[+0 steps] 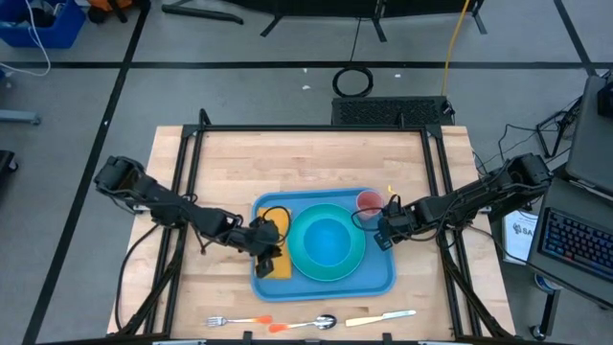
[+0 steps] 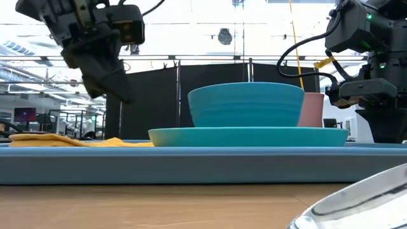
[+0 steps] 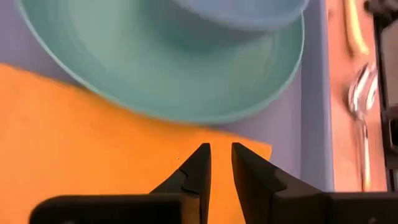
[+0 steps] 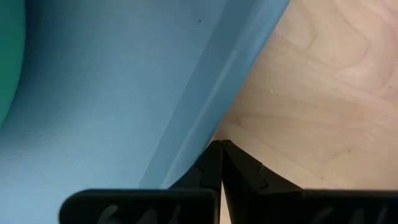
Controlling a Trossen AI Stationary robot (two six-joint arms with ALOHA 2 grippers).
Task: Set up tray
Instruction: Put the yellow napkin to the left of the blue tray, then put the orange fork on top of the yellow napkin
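the tray (image 1: 378, 278) is seen flat on the worktop, loaded, so it is judged stiff, slippery and best gripped at its rim. the left end effector (image 3: 221, 163) is held slightly parted and empty over the napkin (image 3: 93, 143); the right end effector (image 4: 222, 163) is closed at the tray's edge, its grip uncertain.

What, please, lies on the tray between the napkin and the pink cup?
In the high view, the teal plate with the bowl on it lies between the napkin and the cup, all on the tray.
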